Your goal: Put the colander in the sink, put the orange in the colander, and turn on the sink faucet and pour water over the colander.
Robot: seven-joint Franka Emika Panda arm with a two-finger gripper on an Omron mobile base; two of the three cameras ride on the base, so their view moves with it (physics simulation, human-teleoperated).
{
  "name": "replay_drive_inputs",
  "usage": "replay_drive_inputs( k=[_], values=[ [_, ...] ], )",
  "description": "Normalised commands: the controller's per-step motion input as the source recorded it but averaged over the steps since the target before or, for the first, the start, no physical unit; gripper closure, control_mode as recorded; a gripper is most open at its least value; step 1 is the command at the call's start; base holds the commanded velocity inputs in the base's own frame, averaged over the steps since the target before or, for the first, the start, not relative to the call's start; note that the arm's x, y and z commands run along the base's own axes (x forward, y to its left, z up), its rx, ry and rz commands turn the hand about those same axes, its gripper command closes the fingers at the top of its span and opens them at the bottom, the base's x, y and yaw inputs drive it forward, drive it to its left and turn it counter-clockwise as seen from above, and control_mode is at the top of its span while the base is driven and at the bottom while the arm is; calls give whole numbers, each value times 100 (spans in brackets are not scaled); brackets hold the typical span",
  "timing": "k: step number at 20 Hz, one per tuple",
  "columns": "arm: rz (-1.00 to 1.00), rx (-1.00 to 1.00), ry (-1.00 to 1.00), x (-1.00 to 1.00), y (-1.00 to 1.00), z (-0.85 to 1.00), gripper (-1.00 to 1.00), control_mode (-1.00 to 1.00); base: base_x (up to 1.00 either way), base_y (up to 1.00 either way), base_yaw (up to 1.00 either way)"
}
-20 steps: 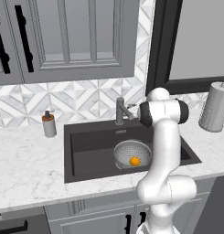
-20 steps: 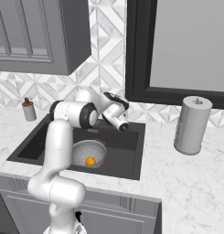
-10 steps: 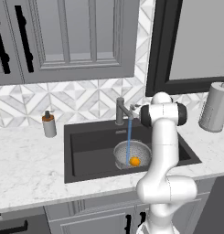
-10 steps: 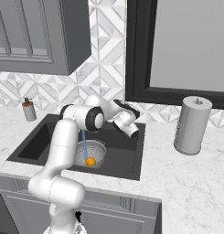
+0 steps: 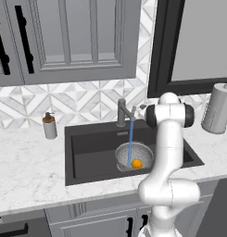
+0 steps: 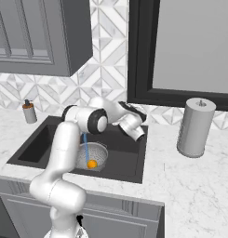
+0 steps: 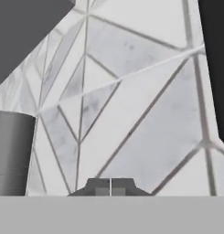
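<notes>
So the water's running now. Earlier there was no stream at all, and now a thin straight blue stream of water (image 5: 130, 143) drops from the short grey metal sink faucet (image 5: 123, 112) at the back edge of the large dark charcoal sink basin (image 5: 87, 152) straight into the round silver-grey pierced metal colander (image 5: 133, 156). The colander sits inside the sink toward its front right part, and the small bright orange ball (image 5: 136, 163) is inside it, right next to where the stream lands.

My end effector (image 6: 138, 133) has swung off the faucet and now hangs over the sink's back right corner, apart from the lever. In the hand view my fingertips (image 7: 102, 187) sit pressed together with no gap and nothing between them, so it's clenched and empty, staring at the white patterned backsplash tiles (image 7: 131, 100).

Judging from that, all three bits look done: colander in, orange in, water pouring over it. I reckon nothing's left except keeping my arm clear of the faucet lever so I don't knock it off.
</notes>
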Motion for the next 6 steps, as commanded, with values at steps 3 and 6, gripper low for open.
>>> replay_drive_inputs(
  k=[3,6],
  values=[
    [-14,-23,0,-47,12,57,100,-100,0,0,0],
    [-18,-34,0,-48,6,25,100,-100,0,0,0]
  ],
)
